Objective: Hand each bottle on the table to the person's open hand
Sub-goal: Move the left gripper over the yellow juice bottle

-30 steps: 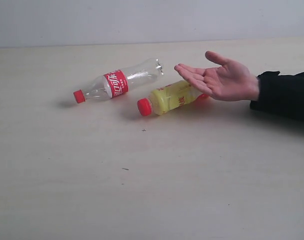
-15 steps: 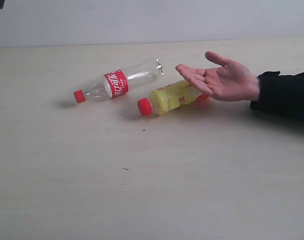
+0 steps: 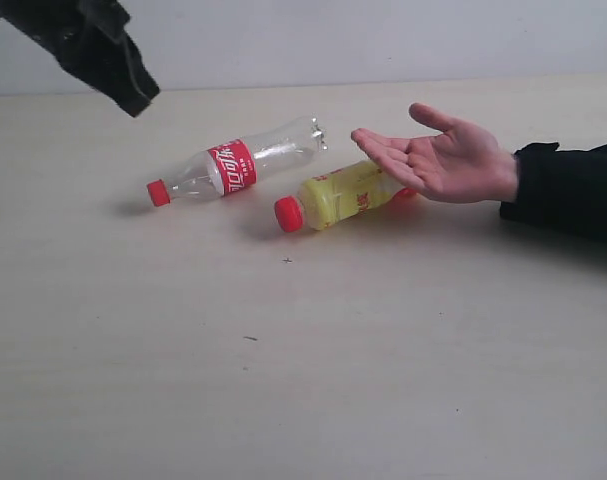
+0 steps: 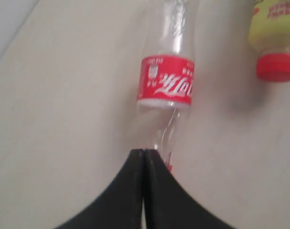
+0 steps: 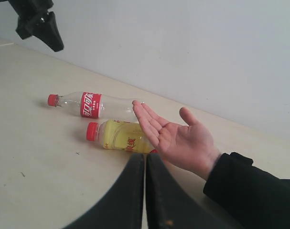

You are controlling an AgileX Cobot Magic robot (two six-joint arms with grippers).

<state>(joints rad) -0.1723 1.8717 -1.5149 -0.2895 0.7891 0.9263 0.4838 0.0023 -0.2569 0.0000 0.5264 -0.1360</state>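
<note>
Lying undelivered were clear bottle (image 3: 233,167) & yellow bottle (image 3: 338,195) by empty hand (image 3: 448,160). L gripper (image 4: 143,155) hung far-left; R gripper (image 5: 145,160) likewise pinched together, holding nothing.

All views share clear bottle (image 3: 238,165); left wrist nearest, overhead.

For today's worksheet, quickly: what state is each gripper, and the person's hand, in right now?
Black left gripper: shut, holding nothing.
Black right gripper: shut, holding nothing.
Person's bare hand: open, palm up, empty.

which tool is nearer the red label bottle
Left. The left tool hangs above the red label bottle near its cap; the right tool sits farther off, past the yellow bottle.
</note>
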